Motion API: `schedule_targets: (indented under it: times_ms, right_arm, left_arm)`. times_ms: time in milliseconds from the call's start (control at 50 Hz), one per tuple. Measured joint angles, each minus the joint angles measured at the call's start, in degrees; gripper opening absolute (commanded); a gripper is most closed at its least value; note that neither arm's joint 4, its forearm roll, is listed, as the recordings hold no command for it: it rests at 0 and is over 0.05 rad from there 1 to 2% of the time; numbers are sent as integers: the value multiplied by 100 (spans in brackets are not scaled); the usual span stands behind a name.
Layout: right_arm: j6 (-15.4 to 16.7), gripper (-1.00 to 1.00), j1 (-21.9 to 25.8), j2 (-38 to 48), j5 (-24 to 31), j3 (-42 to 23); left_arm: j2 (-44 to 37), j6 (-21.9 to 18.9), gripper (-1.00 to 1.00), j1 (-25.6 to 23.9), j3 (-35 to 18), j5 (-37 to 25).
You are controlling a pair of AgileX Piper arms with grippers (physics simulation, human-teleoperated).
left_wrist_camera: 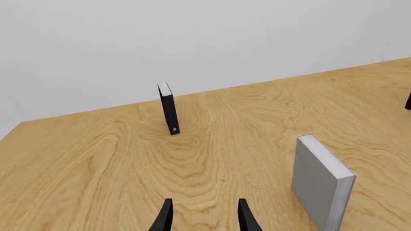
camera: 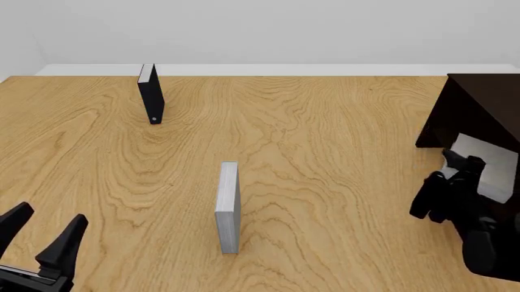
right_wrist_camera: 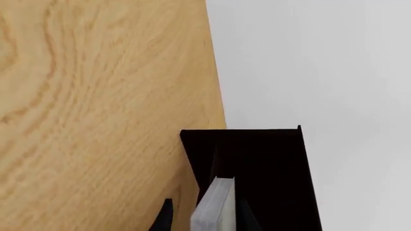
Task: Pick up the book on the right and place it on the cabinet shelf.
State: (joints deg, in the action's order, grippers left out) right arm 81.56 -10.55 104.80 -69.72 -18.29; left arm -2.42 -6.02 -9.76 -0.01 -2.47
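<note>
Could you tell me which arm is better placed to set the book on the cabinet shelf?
Right. Its end effector holds the light grey book right at the dark cabinet. The left end effector hangs open over bare table at the opposite side.

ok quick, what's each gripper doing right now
Left gripper: open, holding nothing.
Right gripper: shut on the thick light grey hardback book, at the very dark brown wooden cabinet.
</note>
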Motion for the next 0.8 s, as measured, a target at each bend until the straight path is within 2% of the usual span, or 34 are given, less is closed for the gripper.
schedule_targets:
  times_ms: [400,800]
  right_arm:
    - [-95,100,154,-164,105,-25]
    - [-62,100,109,-355,201,-70]
  left_arm:
    - [62,1,100,-2,0,-68]
    - [41,3,100,-8,-4,-55]
